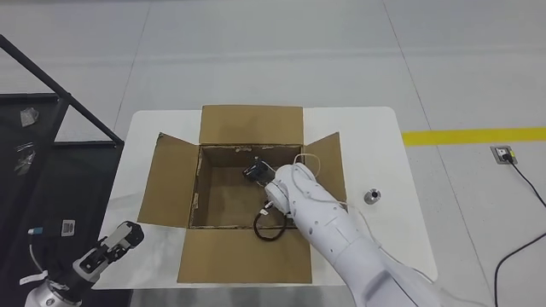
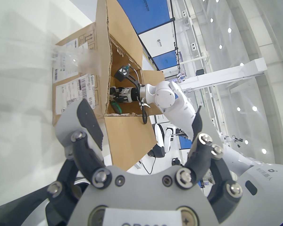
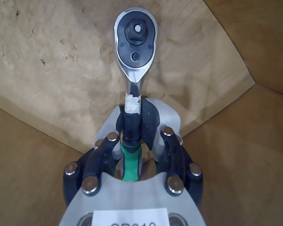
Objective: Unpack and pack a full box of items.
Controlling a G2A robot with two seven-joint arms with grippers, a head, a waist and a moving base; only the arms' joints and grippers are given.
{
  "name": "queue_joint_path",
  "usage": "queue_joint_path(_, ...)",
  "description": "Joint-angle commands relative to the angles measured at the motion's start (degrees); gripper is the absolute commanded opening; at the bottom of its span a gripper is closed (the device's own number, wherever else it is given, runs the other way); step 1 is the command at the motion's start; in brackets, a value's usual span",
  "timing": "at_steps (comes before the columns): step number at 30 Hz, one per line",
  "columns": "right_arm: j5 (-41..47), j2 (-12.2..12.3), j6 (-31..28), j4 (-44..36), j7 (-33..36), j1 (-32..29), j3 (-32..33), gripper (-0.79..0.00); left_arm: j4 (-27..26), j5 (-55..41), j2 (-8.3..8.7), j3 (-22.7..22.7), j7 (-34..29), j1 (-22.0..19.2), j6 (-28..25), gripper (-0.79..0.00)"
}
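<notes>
Gripping: right gripper [image 3: 135, 118], fingers pinching green-handled chrome ratchet wrench [image 3: 136, 41], inside open brown cardboard box [image 1: 252, 124].
Left gripper [image 2: 141, 116]: fingers spread, at box's 7 o'clock.

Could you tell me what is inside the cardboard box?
Inside the cardboard box, the right gripper grips a ratchet wrench. Its arm covers one side, so anything beneath cannot be seen.

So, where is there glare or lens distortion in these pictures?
Right wrist view: glare on the neck of the chrome ratchet wrench, brown cardboard box creases bowed; left wrist view: ceiling lamps blown white, white beams curved; top view: even light on the white table.
</notes>
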Motion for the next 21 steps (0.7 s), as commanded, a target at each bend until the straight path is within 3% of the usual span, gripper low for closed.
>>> queue_joint_path(1, 0.3, -0.1, 0.1, 0.6, -0.5, 0.2, 0.2, -0.570, 0.0, 0.0, 0.02, 0.0, 0.0, 0.0, 0.0, 0.000)
queue_joint_path(11, 1.5, -0.8, 0.7, 1.8, -4.4, 1.0, 1.0, -0.579, 0.2, -0.3, 0.15, -0.2, -0.1, -0.1, -0.2, 0.000)
queue_joint_path(17, 1.7, -0.8, -0.1, 1.3, -4.4, 1.2, 1.3, -0.459, 0.3, -0.5, 0.22, -0.3, -0.2, 0.0, -0.3, 0.000)
queue_joint_path(21, 1.6, -0.8, 0.0, 0.6, -5.2, 0.9, 1.6, -0.449, 0.3, -0.5, 0.23, -0.1, -0.1, -0.1, -0.4, 0.000)
